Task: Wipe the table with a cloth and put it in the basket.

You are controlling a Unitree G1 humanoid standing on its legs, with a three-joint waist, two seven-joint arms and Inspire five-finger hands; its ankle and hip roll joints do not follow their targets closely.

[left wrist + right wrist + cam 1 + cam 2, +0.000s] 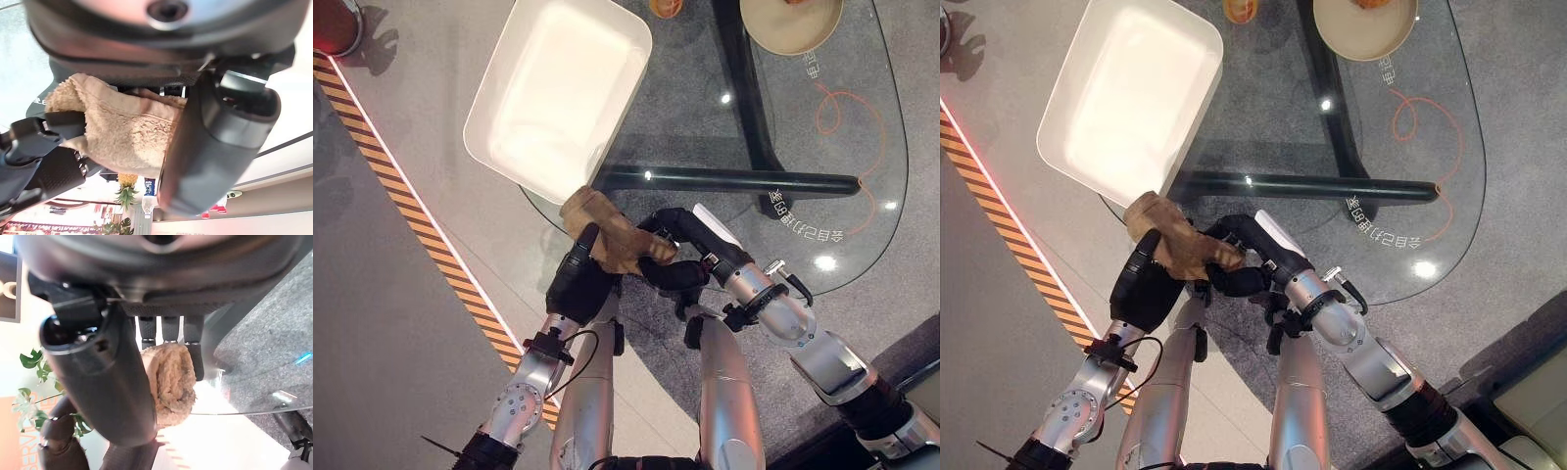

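Observation:
A tan fluffy cloth (607, 232) hangs bunched between both hands, at the near edge of the glass table (822, 196). My left hand (578, 281) comes from below left and is closing on the cloth's lower part; in the left wrist view the cloth (122, 132) is between thumb and fingers. My right hand (683, 247) curls round the cloth's right end, and the cloth (171, 377) shows past its fingers (168, 330). The white rectangular basket (489, 103) sits just beyond the cloth on the table's left end, partly over the edge.
A black bar (734, 181) runs under the glass. A beige plate (793, 34) and a small orange thing (666, 7) lie at the far side. Orange-and-black striped tape (411, 211) crosses the floor at left, with a red object (333, 24) in the far corner.

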